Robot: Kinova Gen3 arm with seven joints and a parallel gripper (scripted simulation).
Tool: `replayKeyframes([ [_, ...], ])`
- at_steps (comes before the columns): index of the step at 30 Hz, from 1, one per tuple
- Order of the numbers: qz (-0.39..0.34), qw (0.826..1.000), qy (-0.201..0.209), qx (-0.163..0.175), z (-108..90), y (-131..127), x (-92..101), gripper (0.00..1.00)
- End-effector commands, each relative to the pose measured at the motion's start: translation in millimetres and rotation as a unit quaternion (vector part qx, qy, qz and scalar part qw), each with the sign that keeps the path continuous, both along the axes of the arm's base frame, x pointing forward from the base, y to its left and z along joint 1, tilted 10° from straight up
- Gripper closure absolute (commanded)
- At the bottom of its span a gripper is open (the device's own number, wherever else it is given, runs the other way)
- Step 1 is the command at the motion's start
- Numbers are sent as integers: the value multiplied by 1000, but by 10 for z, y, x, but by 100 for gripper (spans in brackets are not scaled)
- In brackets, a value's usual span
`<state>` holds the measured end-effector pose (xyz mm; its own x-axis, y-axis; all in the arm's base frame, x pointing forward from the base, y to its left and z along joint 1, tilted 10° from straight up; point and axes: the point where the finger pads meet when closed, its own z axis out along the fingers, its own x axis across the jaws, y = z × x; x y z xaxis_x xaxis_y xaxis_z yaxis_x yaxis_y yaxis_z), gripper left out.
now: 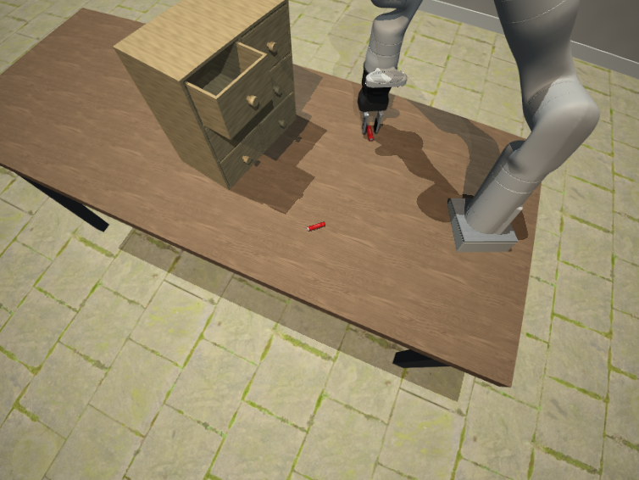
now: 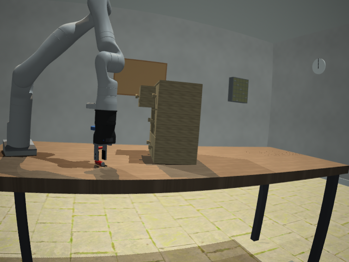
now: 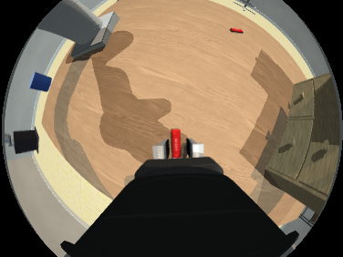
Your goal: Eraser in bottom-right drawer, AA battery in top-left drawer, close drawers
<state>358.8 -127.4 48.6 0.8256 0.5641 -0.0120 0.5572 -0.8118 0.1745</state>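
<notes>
A red cylinder with small lettering, battery-like, lies on the table. My gripper is open, pointing down, with its fingertips low on either side of this cylinder's near part. A second red cylinder with a pale end lies farther off on the table; which of the two is the AA battery I cannot tell. The chest stands upright. Its top left drawer is pulled out; the visible part inside looks empty. The bottom right drawer looks pushed in. I see no eraser.
The arm's base stands on the table opposite the chest's fronts. The open drawer and the knobs jut out toward the arm. A table edge runs close behind the gripper in the top view.
</notes>
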Motion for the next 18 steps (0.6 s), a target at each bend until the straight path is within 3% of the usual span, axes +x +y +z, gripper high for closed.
replayKeyframes([
  [1,-2,1000,2,0,-56,-25,-13,39],
  [18,-2,1000,2,0,-161,-41,-4,39],
])
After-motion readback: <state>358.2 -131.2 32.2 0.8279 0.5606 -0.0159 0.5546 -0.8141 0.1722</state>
